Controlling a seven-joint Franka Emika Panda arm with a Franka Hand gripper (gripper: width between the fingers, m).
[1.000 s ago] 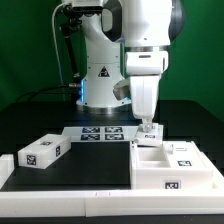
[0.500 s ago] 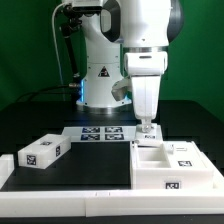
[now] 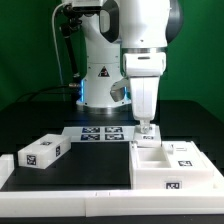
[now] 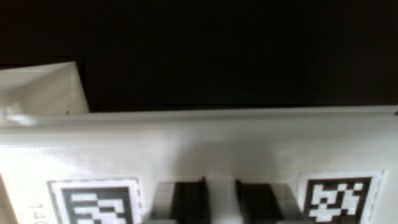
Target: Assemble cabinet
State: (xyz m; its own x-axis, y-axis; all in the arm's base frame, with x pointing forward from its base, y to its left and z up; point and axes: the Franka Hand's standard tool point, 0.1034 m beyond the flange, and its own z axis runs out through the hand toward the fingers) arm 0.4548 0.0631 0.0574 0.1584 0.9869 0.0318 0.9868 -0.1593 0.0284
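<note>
I see the cabinet [image 3: 170, 170] on the bench [image 3: 90, 168], on the exterior view's right. It is a big white box with a hollow in its top. It has black-and-white tags on it. One tag is on the front face, and more are on the top, toward the exterior view's right.

The arm [image 3: 148, 50] hangs straight down over the back of the cabinet. The jaws point down, and their tips are right at the cabinet's back edge, near the corner on the exterior view's left.

In the wrist view the two dark fingers [image 4: 185, 205] are close together, with a thin white strip between them. A tag sits on each side of them on a separate white panel. I cannot tell if the jaws are pinching that strip or just sitting around it.

A small white panel [image 3: 42, 152] with a tag lies on the bench on the exterior view's left, well apart from the cabinet. The marker board [image 3: 100, 133] lies flat at the back, between the panel and the cabinet. Behind it stands the white pedestal [image 3: 100, 75] with a triangle sticker.
</note>
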